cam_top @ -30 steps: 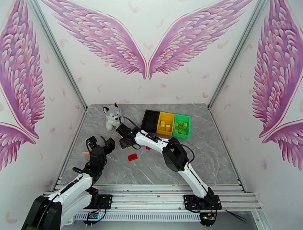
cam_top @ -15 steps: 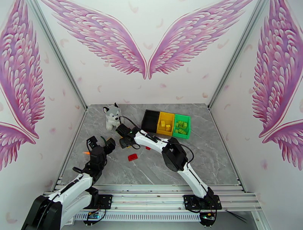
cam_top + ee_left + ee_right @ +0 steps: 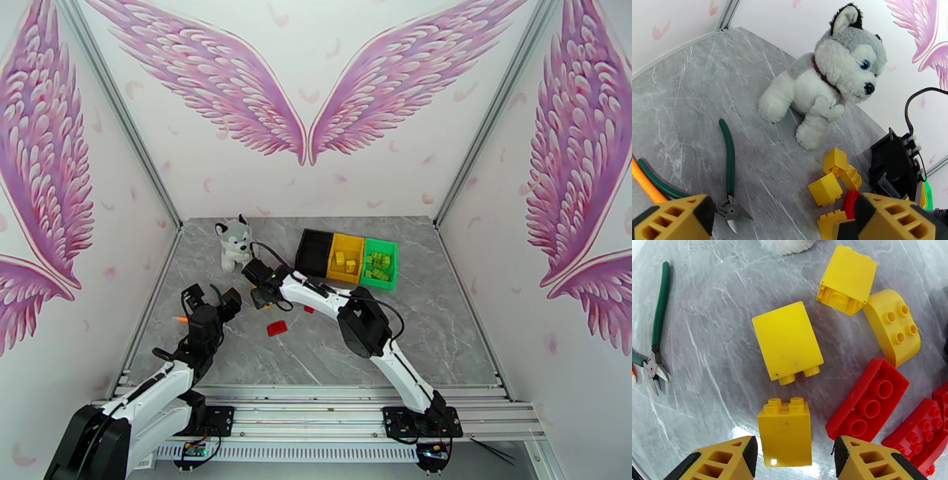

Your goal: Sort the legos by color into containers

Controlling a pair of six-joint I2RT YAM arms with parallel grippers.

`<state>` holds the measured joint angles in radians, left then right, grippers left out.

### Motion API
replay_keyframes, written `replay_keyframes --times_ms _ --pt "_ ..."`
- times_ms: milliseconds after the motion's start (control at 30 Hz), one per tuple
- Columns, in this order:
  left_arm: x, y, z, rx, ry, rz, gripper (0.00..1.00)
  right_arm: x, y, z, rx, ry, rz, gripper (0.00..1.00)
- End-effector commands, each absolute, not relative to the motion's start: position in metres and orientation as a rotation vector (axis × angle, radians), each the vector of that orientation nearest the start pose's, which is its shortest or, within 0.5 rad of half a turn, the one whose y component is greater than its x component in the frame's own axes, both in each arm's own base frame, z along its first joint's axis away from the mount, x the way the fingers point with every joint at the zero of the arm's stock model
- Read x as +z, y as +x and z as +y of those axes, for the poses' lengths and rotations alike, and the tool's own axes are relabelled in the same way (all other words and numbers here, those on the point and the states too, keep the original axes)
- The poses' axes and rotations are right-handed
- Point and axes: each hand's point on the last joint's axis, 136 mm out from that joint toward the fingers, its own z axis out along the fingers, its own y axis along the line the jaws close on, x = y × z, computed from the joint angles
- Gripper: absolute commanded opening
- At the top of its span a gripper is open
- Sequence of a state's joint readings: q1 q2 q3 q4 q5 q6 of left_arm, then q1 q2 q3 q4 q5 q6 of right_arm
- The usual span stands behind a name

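Observation:
In the right wrist view my right gripper [image 3: 794, 453] stands open low over the table, its yellow fingers on either side of an upright yellow lego [image 3: 784, 433], with a gap on the brick's right side. Just beyond it lie three more yellow legos [image 3: 787, 340] and three red legos [image 3: 867, 400]. From above, the right gripper [image 3: 261, 296] sits left of the containers: black [image 3: 314, 253], yellow [image 3: 346, 258] and green [image 3: 378, 262]. The yellow and green bins hold bricks of their own color. A red lego [image 3: 276, 328] lies alone nearer the arms. My left gripper [image 3: 209, 298] hangs open and holds nothing.
A plush husky [image 3: 235, 243] sits at the back left, just behind the brick pile. Green-handled pliers [image 3: 728, 158] and an orange tool [image 3: 644, 183] lie on the table under the left gripper. A small red piece [image 3: 309, 309] rests beside the right forearm.
The right gripper's jaws have widened slightly around the yellow lego. Both arms have stayed almost where they were.

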<state>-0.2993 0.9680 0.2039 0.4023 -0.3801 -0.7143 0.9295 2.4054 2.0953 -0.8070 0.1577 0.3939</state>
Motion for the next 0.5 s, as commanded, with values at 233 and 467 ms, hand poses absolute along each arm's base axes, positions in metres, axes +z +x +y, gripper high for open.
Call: replay_keyframes --times_ms 233,467 --pt "0.120 0.312 -0.029 -0.323 -0.641 1.811 0.99 0.038 0.365 0.444 0.207 -0.684 2.626 0.57" --pt "0.121 0.312 -0.030 -0.325 -0.640 1.811 0.99 0.028 0.367 0.444 0.209 -0.676 2.639 0.53"
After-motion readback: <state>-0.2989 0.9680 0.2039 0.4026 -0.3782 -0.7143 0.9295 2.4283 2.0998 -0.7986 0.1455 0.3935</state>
